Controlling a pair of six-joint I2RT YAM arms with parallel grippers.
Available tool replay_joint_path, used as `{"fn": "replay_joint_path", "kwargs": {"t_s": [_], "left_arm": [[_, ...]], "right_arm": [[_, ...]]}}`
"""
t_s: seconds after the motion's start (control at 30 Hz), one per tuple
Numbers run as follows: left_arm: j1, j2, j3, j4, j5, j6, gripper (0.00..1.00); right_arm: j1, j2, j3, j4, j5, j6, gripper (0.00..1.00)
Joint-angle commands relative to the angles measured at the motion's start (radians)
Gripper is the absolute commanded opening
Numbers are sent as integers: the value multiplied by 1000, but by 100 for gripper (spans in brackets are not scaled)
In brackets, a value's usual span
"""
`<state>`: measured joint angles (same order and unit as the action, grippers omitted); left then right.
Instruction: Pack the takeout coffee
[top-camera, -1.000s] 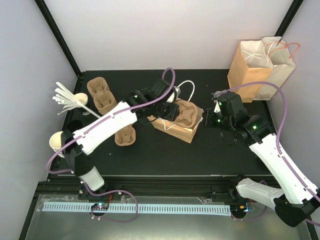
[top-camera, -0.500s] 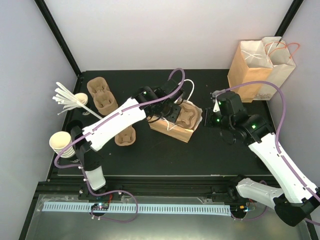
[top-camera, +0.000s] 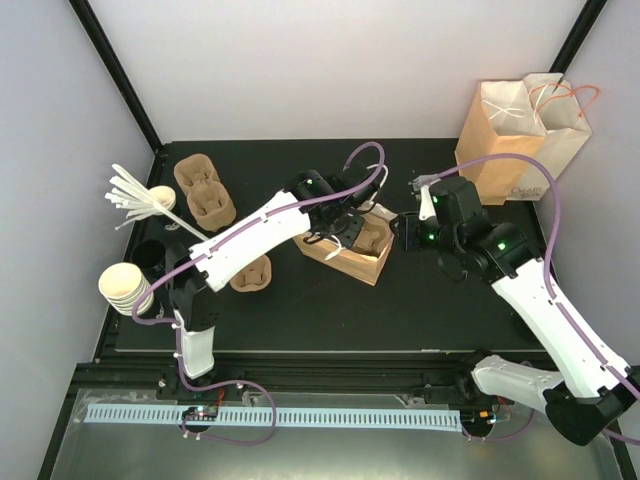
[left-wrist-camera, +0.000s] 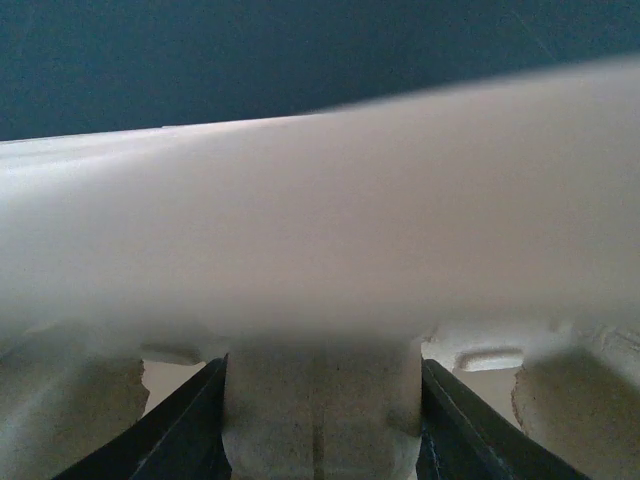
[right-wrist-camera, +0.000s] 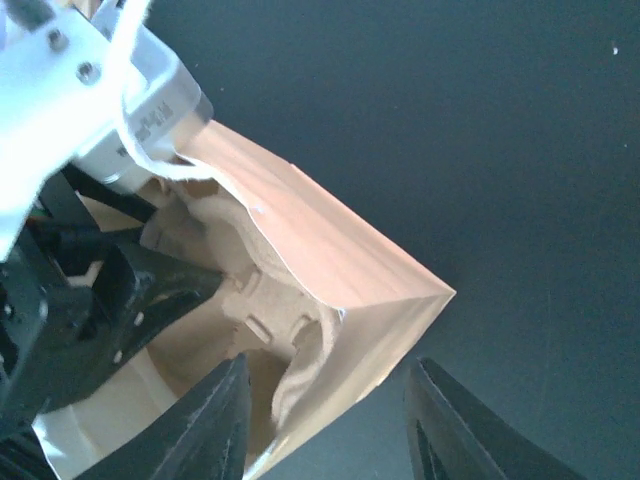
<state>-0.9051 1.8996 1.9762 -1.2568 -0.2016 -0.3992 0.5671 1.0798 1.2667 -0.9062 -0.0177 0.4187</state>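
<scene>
**Stock on the table (top-camera: 330, 310), near to far**

1. Near left edge: stack of cream cups (top-camera: 124, 285), lidless. Not the goods.
2. Just behind the stack: dark round shape (top-camera: 150, 257). It could be the takeout coffee or loose lids; from above I cannot tell. No lidded cup shows anywhere else, and neither claw carries one.
3. Near centre: loose pulp carrier (top-camera: 250, 272), lying beside my left forearm.
4. Centre: brown paper bag (top-camera: 345, 258), low on the table with its mouth open. A bagged carrier (top-camera: 368, 235) is inside it, and its wells look empty.
5. My left claw (left-wrist-camera: 322, 372): down inside the bag, clenched on the bagged carrier's middle ridge, one finger on each side.
6. My right claw (right-wrist-camera: 328, 365): at the bag's right end, released, jaws apart and gripping nothing. The bag's corner lies just ahead of them.
7. Far left: one more carrier (top-camera: 205, 192), with a cup of white stirrers (top-camera: 135, 195) beside it.
8. Far right corner: standing bags (top-camera: 520, 130), upright, well apart from the work.

**Progress, as I judge it**

- Under way: the carrier is being seated in the bag.
- Left to do: all of the coffee step. A lidded cup has to be found, lifted and set into a well.
- Overall: early in the task.
</scene>
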Motion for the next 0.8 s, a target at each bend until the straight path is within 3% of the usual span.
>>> {"fn": "replay_joint_path", "kwargs": {"t_s": [0.0,0.2,0.3,0.43,0.6,0.77], "left_arm": [[-9,-25,19,-28,-38,18,48],[-14,-65,-24,23,-27,31,48],[-15,-73,-29,26,-28,35,48],[-14,-86,-49,38,-35,43,48],[-14,-92,-61,44,-31,50,48],[-15,-98,-75,39,-33,50,48]], "right_arm": [[2,30,68,4,-12,-165,49],[3,106,120,16,-111,-311,58],[2,153,136,3,-161,-426,48],[2,193,158,25,-102,-477,45],[2,217,169,74,-48,-479,29],[-10,219,164,131,-38,-443,21]]}}
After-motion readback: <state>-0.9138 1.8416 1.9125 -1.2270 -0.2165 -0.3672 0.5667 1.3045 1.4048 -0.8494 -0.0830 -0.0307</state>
